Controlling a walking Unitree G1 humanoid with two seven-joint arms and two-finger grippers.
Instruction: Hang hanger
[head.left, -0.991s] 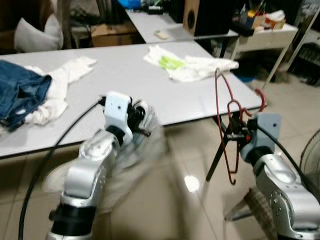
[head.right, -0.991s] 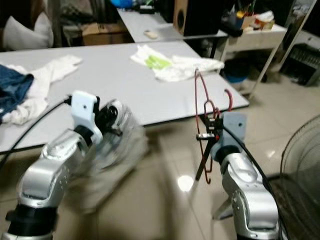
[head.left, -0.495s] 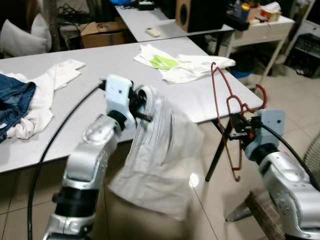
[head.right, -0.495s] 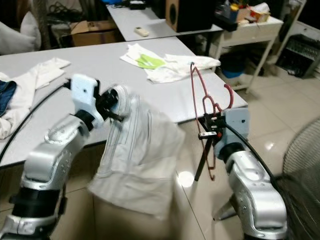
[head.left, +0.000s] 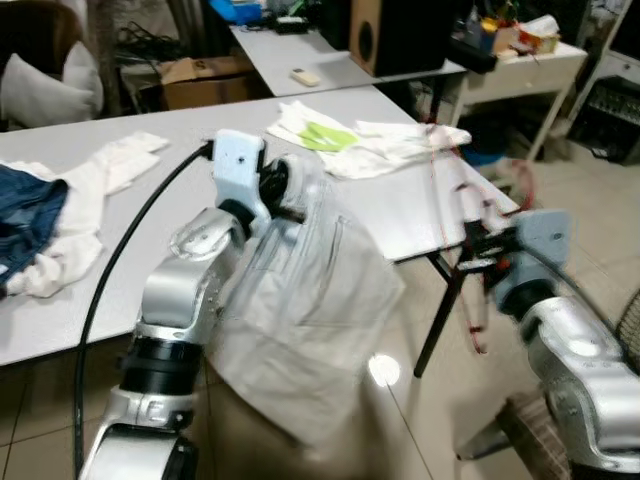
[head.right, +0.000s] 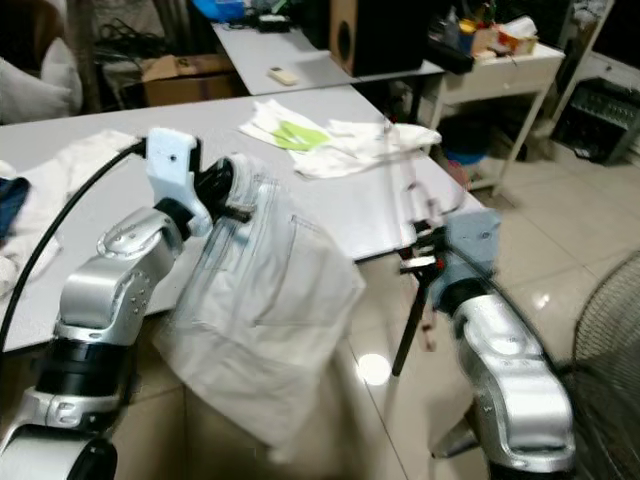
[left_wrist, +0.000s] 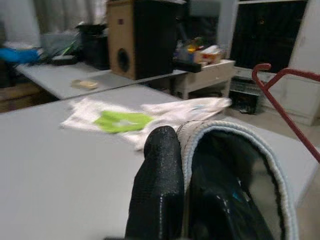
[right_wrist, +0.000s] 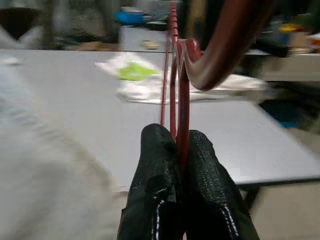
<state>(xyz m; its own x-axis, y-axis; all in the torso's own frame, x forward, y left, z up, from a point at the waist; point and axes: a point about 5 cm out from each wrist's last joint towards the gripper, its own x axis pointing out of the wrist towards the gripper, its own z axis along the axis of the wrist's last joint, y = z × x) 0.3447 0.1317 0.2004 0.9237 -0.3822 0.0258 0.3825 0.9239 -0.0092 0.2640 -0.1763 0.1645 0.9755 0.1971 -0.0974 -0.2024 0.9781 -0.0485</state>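
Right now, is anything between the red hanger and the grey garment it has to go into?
Nothing visible. The right gripper pinches the red hanger, the left gripper holds the grey garment, and open air separates them beside the table.

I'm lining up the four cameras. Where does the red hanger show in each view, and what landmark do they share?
Left eye view: red hanger, blurred, upright at the right hand, off the table's right corner.
Right eye view: right of centre, faint with blur.
Left wrist view: one end corner at the right edge.
Right wrist view: centre, clamped between the black fingers.
Shared landmark: white cloth with green print on the grey table.
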